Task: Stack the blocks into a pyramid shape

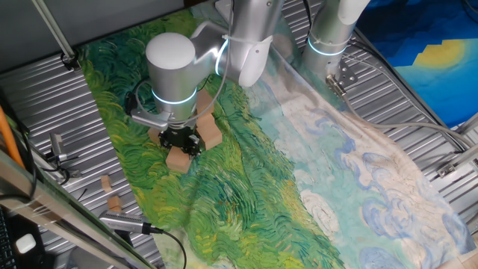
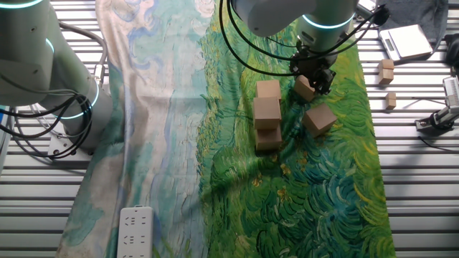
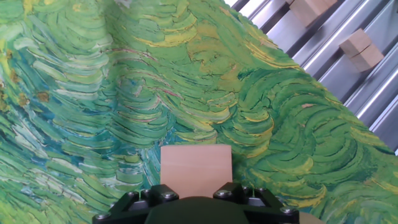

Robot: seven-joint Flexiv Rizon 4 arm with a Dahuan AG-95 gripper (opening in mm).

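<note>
I have the hand (image 3: 198, 198) clamped on one block (image 3: 196, 169), held square between its fingers just over the painted cloth (image 3: 93, 93); four more blocks (image 2: 268, 113) sit near beside it.

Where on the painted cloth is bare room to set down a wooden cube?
Free: the pale blue cloth between the white power strip and the stacked light-brown wooden cubes. Crowded: around the gripper, where cubes lie close.

The blocks (image 2: 267, 112) were plain light brown. The cloth (image 2: 315, 193) carried swirling green and yellow brushstrokes, paling to blue and cream. The claw (image 1: 182, 141) was black, the desk (image 2: 416, 179) ribbed silver.
</note>
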